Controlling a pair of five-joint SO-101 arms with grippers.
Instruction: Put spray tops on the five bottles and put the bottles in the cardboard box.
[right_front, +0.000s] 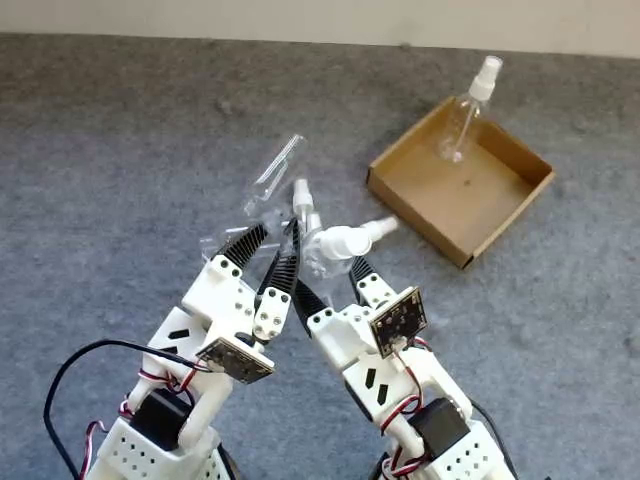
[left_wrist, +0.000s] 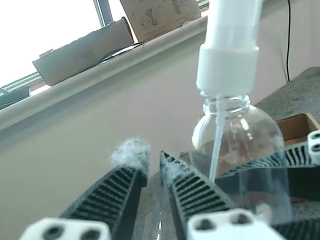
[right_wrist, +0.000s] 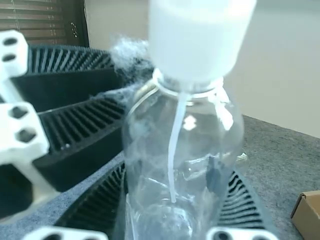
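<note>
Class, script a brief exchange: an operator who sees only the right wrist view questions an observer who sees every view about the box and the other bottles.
Operator: Is anything in the box?
Observer: Yes, one topped bottle stands in the box, by its far wall.
Operator: Any bottles without tops?
Observer: Some bare bottles lie on the table, left of the box.
</note>
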